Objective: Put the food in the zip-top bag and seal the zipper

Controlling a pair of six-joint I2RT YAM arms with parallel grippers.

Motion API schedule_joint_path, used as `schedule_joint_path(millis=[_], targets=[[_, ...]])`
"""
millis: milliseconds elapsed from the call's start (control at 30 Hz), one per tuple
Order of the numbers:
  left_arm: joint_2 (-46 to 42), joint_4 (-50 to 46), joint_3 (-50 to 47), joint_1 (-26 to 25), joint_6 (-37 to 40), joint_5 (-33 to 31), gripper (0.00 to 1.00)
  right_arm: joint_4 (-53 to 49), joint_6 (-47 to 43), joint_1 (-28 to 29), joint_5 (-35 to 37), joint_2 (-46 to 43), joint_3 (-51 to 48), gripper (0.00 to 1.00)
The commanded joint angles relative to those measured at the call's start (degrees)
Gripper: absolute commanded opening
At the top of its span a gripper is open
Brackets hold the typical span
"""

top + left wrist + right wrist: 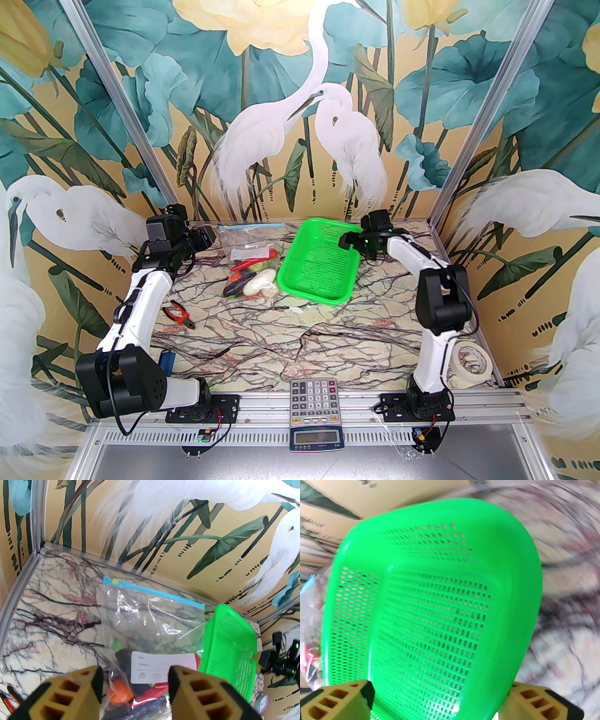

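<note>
Top: bag (244,243) just right of my left gripper (207,237), food (251,281) in its near end, zipper (243,226) crosswise at the far end. Left wrist: fingers (70,691) half-apart, empty. Right wrist: right gripper (440,688) wide astride basket (511,550); grip unclear to me.

The zip-top bag (152,616) is clear, glossy, crinkled plastic film, and its white label (161,667) looks matt. The mesh basket (511,578) is smooth, shiny, perforated green plastic. The desk (300,337) has a smooth marble-patterned finish, and its front rail (358,403) is brushed metal.
</note>
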Motion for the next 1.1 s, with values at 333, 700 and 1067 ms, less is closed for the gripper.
schedule_joint_path(millis=[333,700,1067], targets=[[0.1,-0.3,-0.4,1.4,-2.3,0.3,0.52,-5.0,-11.0,-1.2,-12.7,9.7,16.3,0.92],[0.9,-0.5,-0.8,1.6,-2.9,1.0,0.51,-16.6,-10.1,-1.7,-0.9,16.7,27.7,0.97],[-2.1,6.3,-9.3,2.5,-2.4,-1.3,0.52,10.4,-3.8,-3.5,14.5,-12.8,-7.6,1.0]])
